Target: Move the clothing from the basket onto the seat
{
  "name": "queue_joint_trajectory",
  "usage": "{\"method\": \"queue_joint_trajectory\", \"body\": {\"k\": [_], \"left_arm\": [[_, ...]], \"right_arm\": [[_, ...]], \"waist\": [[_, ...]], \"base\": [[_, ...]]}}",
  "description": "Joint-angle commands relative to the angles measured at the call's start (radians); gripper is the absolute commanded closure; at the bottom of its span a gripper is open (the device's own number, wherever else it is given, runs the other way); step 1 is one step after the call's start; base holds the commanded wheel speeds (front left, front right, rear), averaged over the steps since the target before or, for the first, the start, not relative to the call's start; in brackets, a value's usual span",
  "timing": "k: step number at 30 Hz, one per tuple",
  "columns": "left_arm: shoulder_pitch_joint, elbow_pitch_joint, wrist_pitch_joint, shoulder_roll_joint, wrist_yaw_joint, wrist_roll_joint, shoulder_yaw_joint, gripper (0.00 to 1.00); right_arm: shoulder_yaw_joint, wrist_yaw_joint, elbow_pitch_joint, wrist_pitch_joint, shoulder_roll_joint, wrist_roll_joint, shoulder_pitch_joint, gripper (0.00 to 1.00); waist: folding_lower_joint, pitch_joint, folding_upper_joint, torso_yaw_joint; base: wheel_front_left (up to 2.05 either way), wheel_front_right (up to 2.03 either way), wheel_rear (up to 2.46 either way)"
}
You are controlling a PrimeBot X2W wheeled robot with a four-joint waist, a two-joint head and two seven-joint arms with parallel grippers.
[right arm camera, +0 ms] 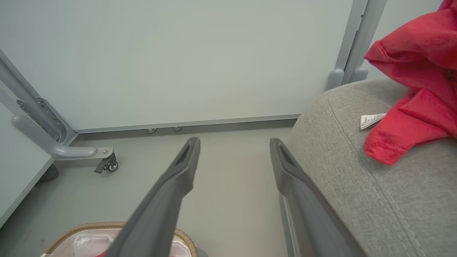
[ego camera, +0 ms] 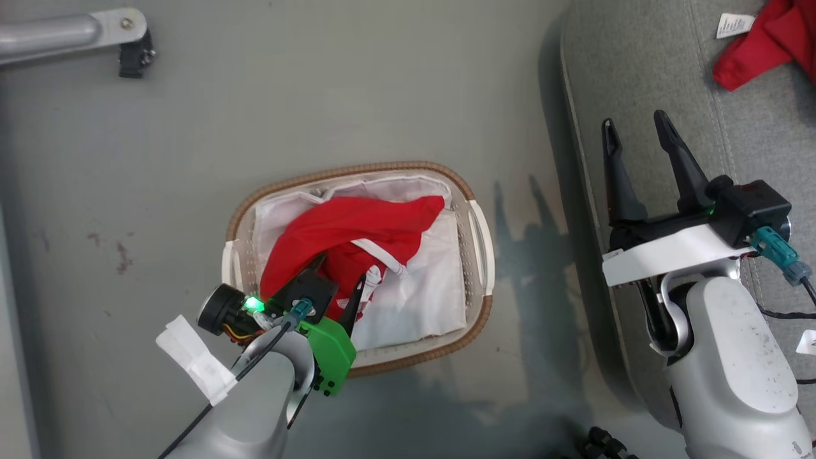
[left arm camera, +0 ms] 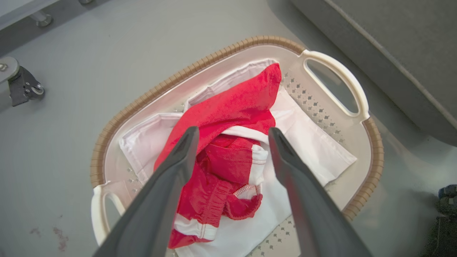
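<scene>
Holds the left gripper [ego camera: 341, 274] apart, low in frame, over the clothing [ego camera: 357, 220] mid-frame in the basket [ego camera: 382, 169]. Best to sink onto the thick red fold, avoid the white liner [ego camera: 433, 280], pinch deep. Holds the right gripper [ego camera: 634, 121] apart, empty, over the seat [ego camera: 637, 76] at right, with another red garment [ego camera: 765, 38] upper right.
</scene>
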Motion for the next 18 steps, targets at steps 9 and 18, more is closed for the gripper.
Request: {"method": "queue_joint_trajectory", "body": {"k": [9, 18], "left_arm": [[-0.122, 0.167, -0.001, 0.033, -0.004, 0.067, -0.083, 0.00], [-0.180, 0.259, -0.001, 0.061, 0.044, 0.073, -0.089, 0.00]], "right_arm": [[0.035, -0.001, -0.021, 0.000, -0.001, 0.062, -0.062, 0.00], [0.055, -0.001, -0.038, 0.000, -0.002, 0.104, -0.091, 0.00]], "waist": [[-0.0001, 0.256, 0.0000, -0.159], [-0.0001, 0.323, 0.0000, -0.197]], "base": [[0.00, 0.00, 0.00], [0.00, 0.00, 0.00]]}}
